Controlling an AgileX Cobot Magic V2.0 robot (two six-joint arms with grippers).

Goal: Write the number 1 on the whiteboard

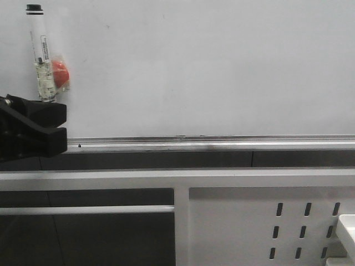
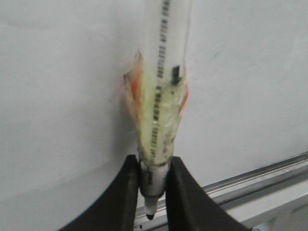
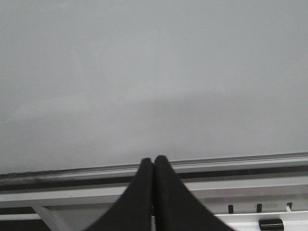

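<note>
So, your left gripper (image 2: 153,180) is clenched on the marker (image 1: 43,55), pinching it low on the barrel near the writing end. In the left wrist view the dark tip pokes out just past the fingers (image 2: 126,192), pointing down toward the silver rail (image 2: 260,175), while the long clear barrel stands up in front of the whiteboard (image 1: 211,66). That low grip makes sense: holding close to the tip should keep the nib from wobbling once it presses on the surface. A wad of yellowish tape with a red piece (image 1: 60,73) is wrapped around the barrel above the fingers, probably padding to stop the pen slipping.

In the front view the marker sits at the far left of the board, nearly upright with its black end cap on top. Whether the tip touches the board right now, you cannot tell from these views.

Your right gripper (image 3: 153,166) is empty with its fingers pressed together, facing a bare stretch of the board above the rail. It looks free to take the marker's upper end next, since this job needs both arms.

No stroke shows anywhere on the board, only faint smudges, so the number 1 is not yet drawn. You will likely need to bring the tip against the board and pull one straight line.
</note>
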